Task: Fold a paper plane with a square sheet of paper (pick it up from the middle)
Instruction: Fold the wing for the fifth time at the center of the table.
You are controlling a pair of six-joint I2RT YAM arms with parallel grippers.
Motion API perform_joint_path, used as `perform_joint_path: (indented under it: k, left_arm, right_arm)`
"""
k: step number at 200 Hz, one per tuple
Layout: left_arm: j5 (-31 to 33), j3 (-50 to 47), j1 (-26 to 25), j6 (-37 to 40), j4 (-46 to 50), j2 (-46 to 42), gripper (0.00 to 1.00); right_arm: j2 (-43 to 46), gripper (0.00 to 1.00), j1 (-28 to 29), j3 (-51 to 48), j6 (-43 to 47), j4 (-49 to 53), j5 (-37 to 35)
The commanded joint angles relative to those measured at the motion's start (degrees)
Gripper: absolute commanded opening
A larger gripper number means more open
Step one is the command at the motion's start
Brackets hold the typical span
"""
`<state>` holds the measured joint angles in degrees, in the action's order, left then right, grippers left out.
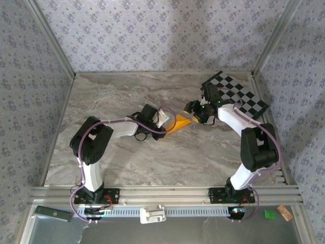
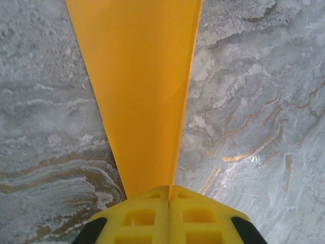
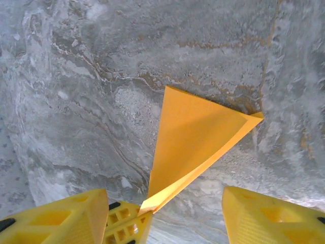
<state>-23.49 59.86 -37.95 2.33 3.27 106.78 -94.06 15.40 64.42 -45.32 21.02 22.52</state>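
- Pinching the narrow tip of the paper plane [image 2: 137, 91] is my left gripper [image 2: 169, 195]: its two yellow fingers are pressed together on the paper, with no gap between them.
- My right gripper [image 3: 163, 192] has its jaws spread wide and nothing between the pads; each yellow finger [image 3: 76, 216] stands well off to its own side of the paper.
- From the right wrist, the left gripper's fingers [image 3: 127, 223] show at the plane's point, clamped on it.
- From above, the plane [image 1: 179, 123] sits near the middle of the marble table [image 1: 152, 157], between my left gripper [image 1: 165, 119] and my right gripper [image 1: 195, 109].
- It is plain orange-yellow paper, folded into a long wedge that widens away from my left fingers.
- From the right wrist, the plane [image 3: 195, 137] looks like a triangle with a sharp far corner, a doubled edge at its right corner and a layered fold along its lower side.
- A shadow lies on the marble under that wide end; I cannot tell whether it touches the table.
- A black-and-white checkered board [image 1: 236, 94] lies in the far right corner, just beyond my right gripper.
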Motion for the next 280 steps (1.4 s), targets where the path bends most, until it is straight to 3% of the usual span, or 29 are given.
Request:
perform_joint_path:
  k: [1, 61, 138, 280]
  left_arm:
    - [-4.0, 1.7, 0.3, -4.6, 2.5, 1.0, 0.02]
    - [-4.8, 2.0, 0.4, -11.4, 1.4, 2.3, 0.01]
    - [-5.0, -1.6, 1.2, -17.8, -4.7, 2.1, 0.02]
    - [-10.0, -5.8, 3.1, -21.7, -11.7, 2.8, 0.05]
  right_arm:
    - [2.4, 0.62, 0.1, -2.9, 6.8, -0.3, -4.0]
    - [3.6, 0.61, 2.7, -8.9, 8.8, -3.8, -6.3]
    - [-2.2, 0.52, 9.0, -5.2, 15.5, -2.3, -9.8]
    - [-13.7, 0.58, 10.6, 1.7, 16.1, -5.0, -3.5]
